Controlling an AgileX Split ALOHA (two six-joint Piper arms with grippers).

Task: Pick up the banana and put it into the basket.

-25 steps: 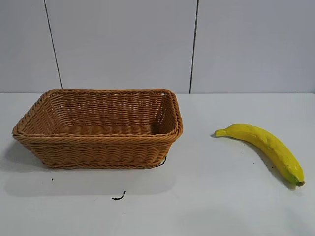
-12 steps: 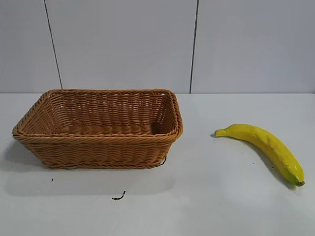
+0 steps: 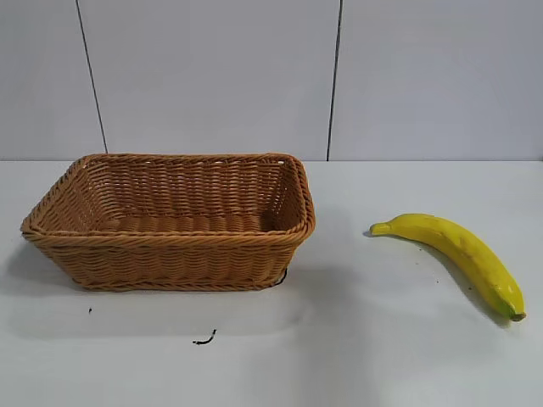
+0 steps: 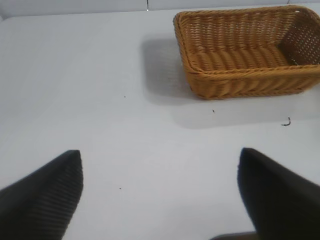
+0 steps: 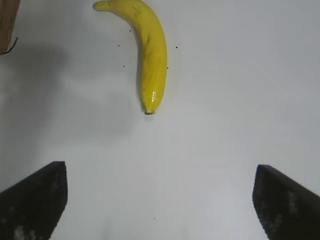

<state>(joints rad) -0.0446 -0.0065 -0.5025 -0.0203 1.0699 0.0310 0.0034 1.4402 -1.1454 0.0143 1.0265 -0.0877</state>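
White table (image 3: 382, 356) — right gripper (image 5: 157, 200) agape, empty, above banana (image 5: 150, 55)

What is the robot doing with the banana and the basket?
Nothing is being held yet. The banana lies on the table to the right of the basket, which has nothing in it. The right gripper is open above the table with the banana ahead of it. The left gripper is open too, facing the basket from farther off.
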